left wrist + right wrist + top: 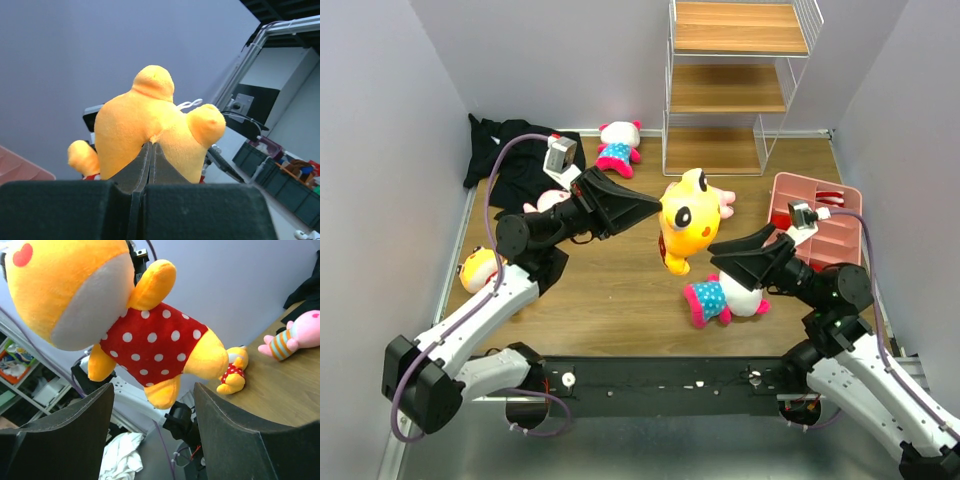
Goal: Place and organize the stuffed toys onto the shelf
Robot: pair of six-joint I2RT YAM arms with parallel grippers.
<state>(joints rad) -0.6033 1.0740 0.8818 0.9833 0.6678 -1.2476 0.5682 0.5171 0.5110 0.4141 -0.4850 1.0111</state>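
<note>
Left hand (151, 146) pinches the yellow toy (685, 225) aloft; right hand (722, 252) stands open just beneath it.

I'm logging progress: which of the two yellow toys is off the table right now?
The central yellow toy, hanging from the left gripper; the other yellow toy lies on the table near its left edge.
</note>
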